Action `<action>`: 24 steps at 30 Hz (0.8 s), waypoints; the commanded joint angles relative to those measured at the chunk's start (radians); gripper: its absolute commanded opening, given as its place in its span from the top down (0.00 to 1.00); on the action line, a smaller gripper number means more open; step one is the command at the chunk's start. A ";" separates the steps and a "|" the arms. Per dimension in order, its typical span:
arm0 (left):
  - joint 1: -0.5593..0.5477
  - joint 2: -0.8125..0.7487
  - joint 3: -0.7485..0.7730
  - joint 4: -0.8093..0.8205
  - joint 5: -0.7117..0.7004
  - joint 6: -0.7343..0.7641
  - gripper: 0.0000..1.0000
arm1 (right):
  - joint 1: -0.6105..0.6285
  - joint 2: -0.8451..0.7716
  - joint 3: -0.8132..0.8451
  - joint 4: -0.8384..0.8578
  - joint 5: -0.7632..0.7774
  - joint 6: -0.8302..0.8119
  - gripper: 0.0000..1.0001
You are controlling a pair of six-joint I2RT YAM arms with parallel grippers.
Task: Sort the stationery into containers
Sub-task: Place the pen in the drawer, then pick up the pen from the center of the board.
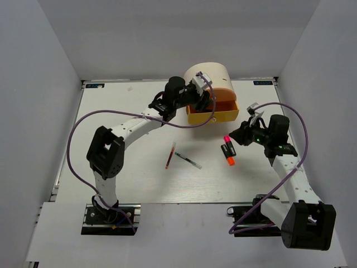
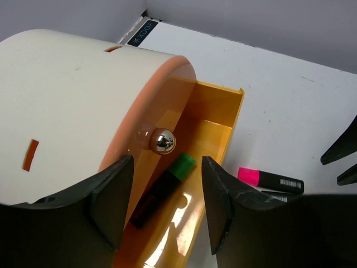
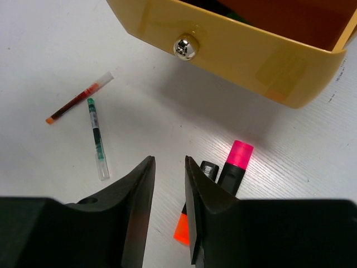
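White table [image 1: 139,184], grey walls. The left arm's [image 1: 134,125] jaws hang parted and empty over the pulled-out yellow drawer [image 1: 212,116], which holds a green-capped highlighter [image 2: 181,167]. The right arm's [image 1: 290,167] jaws, slightly parted and empty, hover by the pink highlighter [image 3: 237,162]. The next move is probably to straddle it and close.

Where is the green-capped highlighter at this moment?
In the left wrist view, the green-capped highlighter lies inside the open yellow drawer, just below the round silver knob of the orange drawer above.
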 commanded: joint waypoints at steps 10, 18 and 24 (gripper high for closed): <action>-0.014 -0.230 -0.004 -0.077 -0.102 -0.242 0.31 | 0.005 0.140 0.044 -0.135 0.155 -0.104 0.57; 0.017 -0.638 -0.478 -0.158 -0.380 -0.610 0.00 | 0.055 0.239 0.011 -0.091 0.284 -0.099 0.55; 0.017 -0.793 -0.711 -0.167 -0.443 -0.764 0.00 | 0.097 0.279 -0.022 0.016 0.357 -0.048 0.50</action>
